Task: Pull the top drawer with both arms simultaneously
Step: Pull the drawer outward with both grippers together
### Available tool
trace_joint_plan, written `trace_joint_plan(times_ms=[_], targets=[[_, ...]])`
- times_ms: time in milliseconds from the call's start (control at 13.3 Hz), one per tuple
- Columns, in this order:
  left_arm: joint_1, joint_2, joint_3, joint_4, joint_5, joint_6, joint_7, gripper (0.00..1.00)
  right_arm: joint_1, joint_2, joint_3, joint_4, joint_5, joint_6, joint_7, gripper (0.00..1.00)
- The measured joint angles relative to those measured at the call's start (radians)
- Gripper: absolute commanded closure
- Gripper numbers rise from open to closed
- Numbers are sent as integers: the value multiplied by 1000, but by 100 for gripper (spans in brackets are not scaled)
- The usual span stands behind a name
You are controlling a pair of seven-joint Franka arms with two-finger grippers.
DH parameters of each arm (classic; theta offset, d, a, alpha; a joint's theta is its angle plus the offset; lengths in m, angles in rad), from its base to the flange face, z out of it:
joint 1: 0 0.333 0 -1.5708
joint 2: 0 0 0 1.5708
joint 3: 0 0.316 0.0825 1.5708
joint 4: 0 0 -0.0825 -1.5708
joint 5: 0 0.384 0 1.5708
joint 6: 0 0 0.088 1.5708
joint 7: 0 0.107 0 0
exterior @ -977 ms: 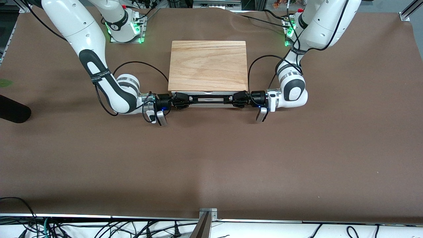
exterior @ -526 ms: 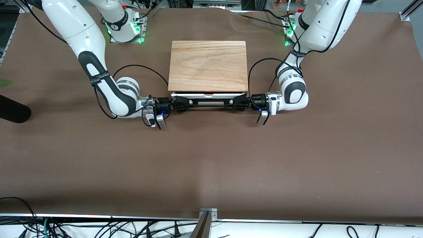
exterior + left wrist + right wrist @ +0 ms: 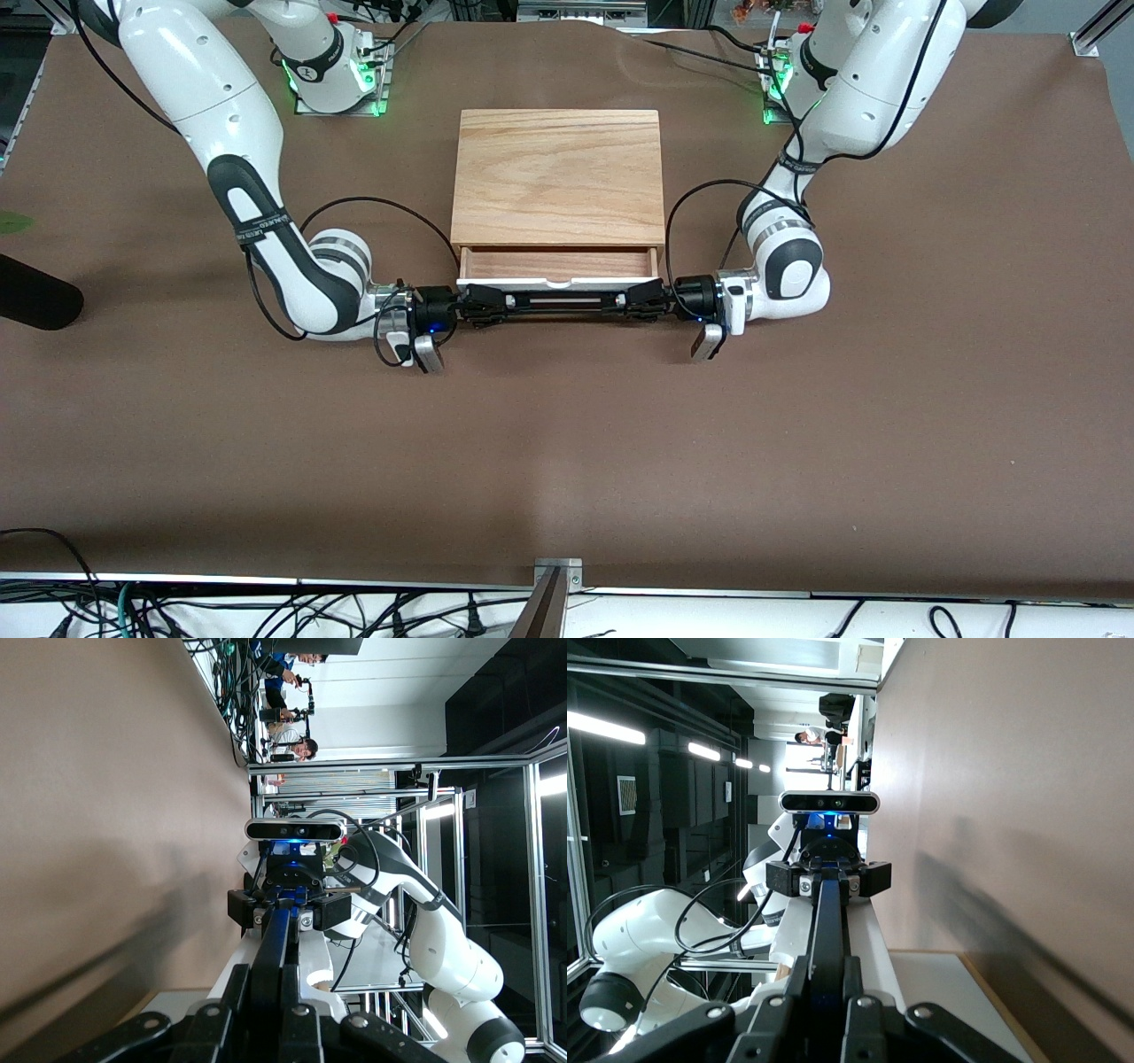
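So both arms are on the handle here. Starting at the right arm's end of the table: the right arm (image 3: 266, 221) comes down from its base near the table edge farthest from the front camera, bends low over the brown tabletop (image 3: 567, 443), and its wrist lies level, pointing along the handle. The right gripper (image 3: 490, 300) is clamped on the end of the black bar handle (image 3: 560, 301) nearest that arm, fingers pinched tight around the bar with no gap showing. In the right wrist view the bar (image 3: 829, 930) runs straight out from between the fingers (image 3: 775, 1005) to the left gripper (image 3: 828, 879) at its other end. In the middle sits the wood-topped cabinet (image 3: 558, 175), roughly centered between the two ends of the table and closer to the bases' edge than to the camera's edge. The top drawer (image 3: 558, 266) is slid partway out of the cabinet's front toward the front camera, so you can see its light-wood bottom, with the white front panel (image 3: 558, 283) right at the handle. Then the left gripper (image 3: 631, 301) is squeezed onto the handle's other end the same way, wrist level, and the left arm (image 3: 833, 106) rises to its base. The left wrist view shows the bar (image 3: 275, 939) and the right gripper (image 3: 291, 908) clamped at its other end.
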Motion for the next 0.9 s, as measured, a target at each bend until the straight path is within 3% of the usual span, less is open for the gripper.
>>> trace_joint_plan(times_ms=[902], targets=[[-15, 125, 50, 202, 9, -11, -117, 100, 12, 121, -14, 191, 6, 14, 83, 100]])
